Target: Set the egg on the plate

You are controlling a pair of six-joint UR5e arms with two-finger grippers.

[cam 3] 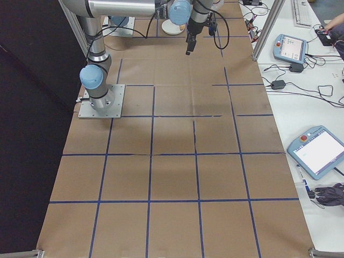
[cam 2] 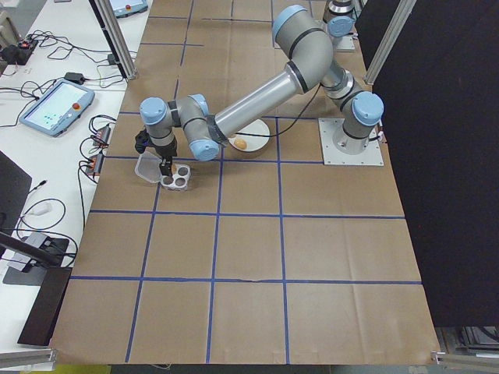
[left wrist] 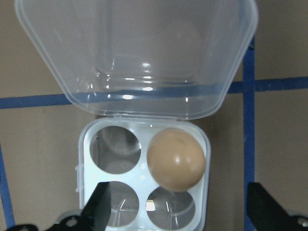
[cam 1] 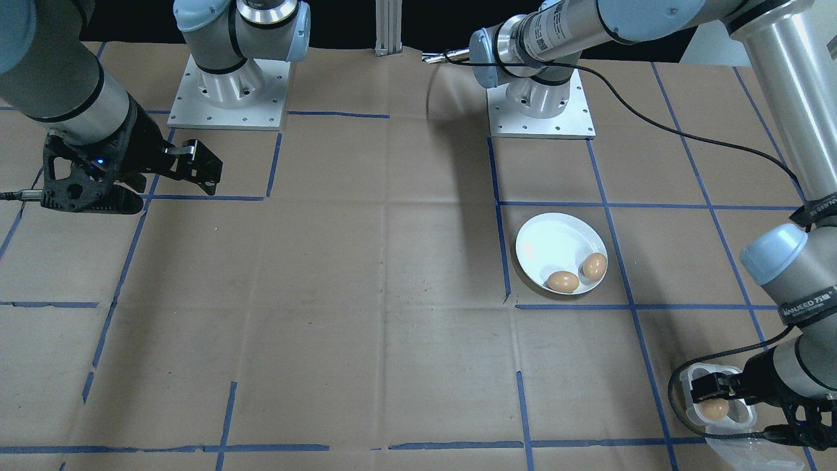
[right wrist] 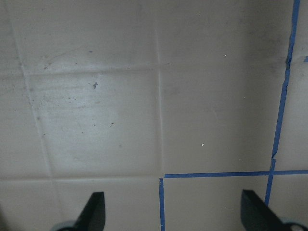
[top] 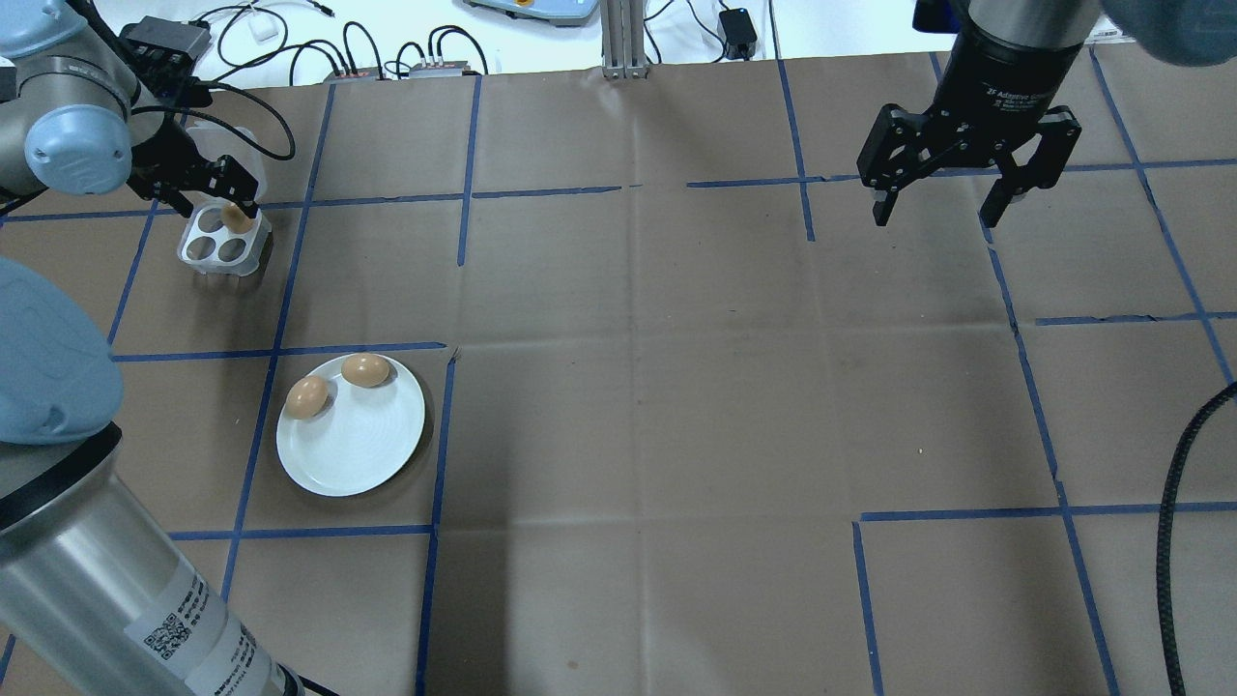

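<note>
The brown-papered, blue-taped tabletop point(top: 676, 387) carries a white plate point(top: 358, 449) and, well apart, an egg tray point(top: 220, 246), seemingly open-lidded.

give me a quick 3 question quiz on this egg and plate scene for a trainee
1. How many eggs lie on the plate?
2. True or false: the egg tray has its clear lid shut.
3. Which pincer is over the egg tray? A) the left pincer B) the right pincer C) neither

Key
1. Two: one egg beside a second egg, both near the plate's rim.
2. False: the lid is folded back, and the tray holds a single egg with three cups bare.
3. A. The left pincer is open over the tray; the right pincer hangs open above the bare table.
</note>
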